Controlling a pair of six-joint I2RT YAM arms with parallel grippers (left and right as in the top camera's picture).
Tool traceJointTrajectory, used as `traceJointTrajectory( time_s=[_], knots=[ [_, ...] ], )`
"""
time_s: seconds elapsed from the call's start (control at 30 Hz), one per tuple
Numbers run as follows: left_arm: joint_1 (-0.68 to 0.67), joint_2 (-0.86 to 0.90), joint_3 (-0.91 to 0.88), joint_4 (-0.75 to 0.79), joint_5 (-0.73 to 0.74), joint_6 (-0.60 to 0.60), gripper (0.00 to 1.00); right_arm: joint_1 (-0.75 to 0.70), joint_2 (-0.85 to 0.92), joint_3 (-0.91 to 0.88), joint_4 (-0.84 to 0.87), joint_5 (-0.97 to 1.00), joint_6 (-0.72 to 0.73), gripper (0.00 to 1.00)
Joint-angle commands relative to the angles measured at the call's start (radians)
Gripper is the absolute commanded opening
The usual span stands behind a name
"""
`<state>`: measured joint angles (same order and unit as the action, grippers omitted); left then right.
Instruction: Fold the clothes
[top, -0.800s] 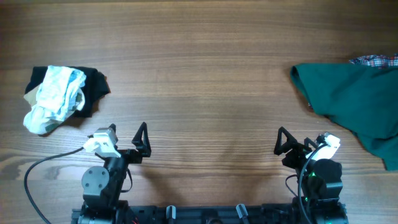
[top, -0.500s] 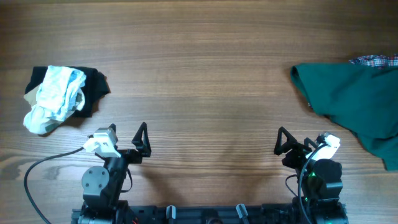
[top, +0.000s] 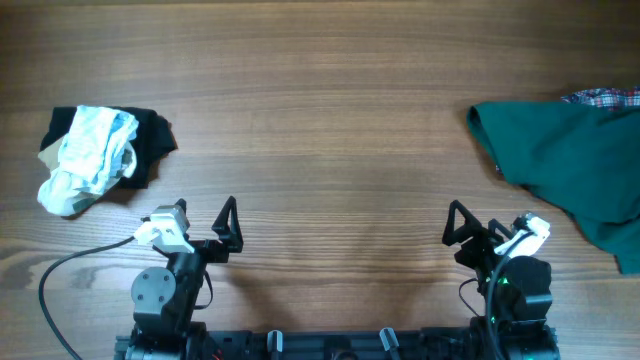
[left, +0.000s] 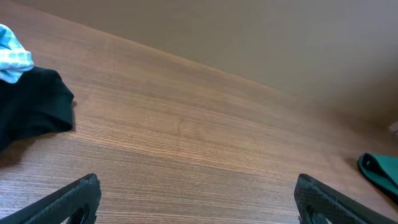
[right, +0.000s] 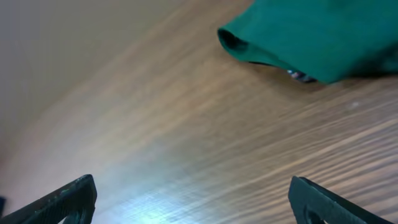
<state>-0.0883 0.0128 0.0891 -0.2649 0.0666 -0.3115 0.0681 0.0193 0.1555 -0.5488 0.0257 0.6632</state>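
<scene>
Left pincer (left: 198, 186): jaws stood wide apart, gripping nothing, well above the wood near the front edge.
Right pincer (right: 191, 186): spread just as wide, and empty.
Clothes (top: 570, 160): the dark green garment lay rumpled at the right edge of the surface (top: 320, 120), apart from both pincers.
Plaid shirt (top: 605, 97): a corner showed at the green cloth's far side.
Pale blue-white garment (top: 90, 155): bunched on black cloth (top: 152, 140), far left.

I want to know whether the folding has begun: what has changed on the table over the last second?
Barely anything. The right gripper has nudged slightly upward. It is open and empty, and nothing was taken hold of or let go. The left gripper, also open, the green garment, the pale blue-white bundle and the plaid shirt are where they were.
</scene>
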Motion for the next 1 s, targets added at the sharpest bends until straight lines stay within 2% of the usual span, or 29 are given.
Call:
traceJointTrajectory(
  time_s=[0.0,0.03,0.07,0.3,0.33,0.4,0.47,0.57,0.73,0.87,0.97],
  knots=[
    [0.006,-0.005,-0.007,0.005,0.008,0.019,1.00,-0.004,-0.008,0.001,-0.021,-0.052,0.401,1.00],
    [0.006,-0.005,-0.007,0.009,0.012,0.013,1.00,-0.004,-0.008,0.002,-0.064,-0.072,0.472,1.00],
    [0.006,-0.005,-0.007,0.009,0.012,0.012,1.00,-0.004,-0.008,0.002,-0.076,-0.077,0.484,0.99],
    [0.006,-0.005,-0.007,0.003,0.069,0.012,1.00,-0.004,-0.008,0.009,-0.088,-0.285,0.499,0.99],
    [0.006,-0.005,-0.007,0.009,0.088,0.012,1.00,-0.004,-0.008,0.009,-0.033,-0.348,0.423,1.00],
    [0.006,-0.005,-0.001,0.019,0.099,0.011,1.00,-0.004,-0.008,0.009,0.118,-0.520,0.135,1.00],
    [0.006,-0.004,0.029,0.021,0.100,-0.013,1.00,-0.004,-0.004,0.009,0.271,-0.702,-0.028,0.99],
    [0.006,0.016,0.131,0.023,0.096,-0.083,1.00,-0.004,0.033,0.042,0.353,-0.788,-0.036,0.99],
    [0.006,0.227,0.361,-0.045,0.045,-0.097,1.00,-0.004,0.214,0.175,0.354,-0.851,-0.185,1.00],
    [0.006,0.514,0.599,-0.188,0.071,-0.097,0.99,-0.004,0.423,0.347,0.308,-0.848,-0.336,0.99],
    [0.006,0.759,0.843,-0.409,0.071,-0.092,1.00,-0.004,0.664,0.595,0.086,-0.714,-0.454,0.99]
  ],
)
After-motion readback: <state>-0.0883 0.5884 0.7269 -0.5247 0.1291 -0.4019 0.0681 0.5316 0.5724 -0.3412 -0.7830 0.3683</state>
